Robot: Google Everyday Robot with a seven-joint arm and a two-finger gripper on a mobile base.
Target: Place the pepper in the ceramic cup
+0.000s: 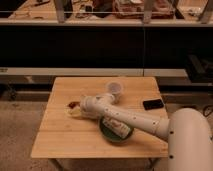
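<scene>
The small dark red pepper (74, 104) lies on the wooden table (55, 135), left of centre. The white-grey ceramic cup (115, 90) stands upright toward the table's back, right of the pepper. My white arm reaches from the lower right across the table. My gripper (82, 106) is at its left end, low over the table, just right of the pepper and touching or nearly touching it. The cup is apart from the gripper, up and to the right.
A pale flat packet (73, 113) lies just below the pepper, beside the gripper. A green round plate (114, 132) sits under my arm, partly hidden. A black flat object (152, 104) lies at the table's right. Dark shelving stands behind the table.
</scene>
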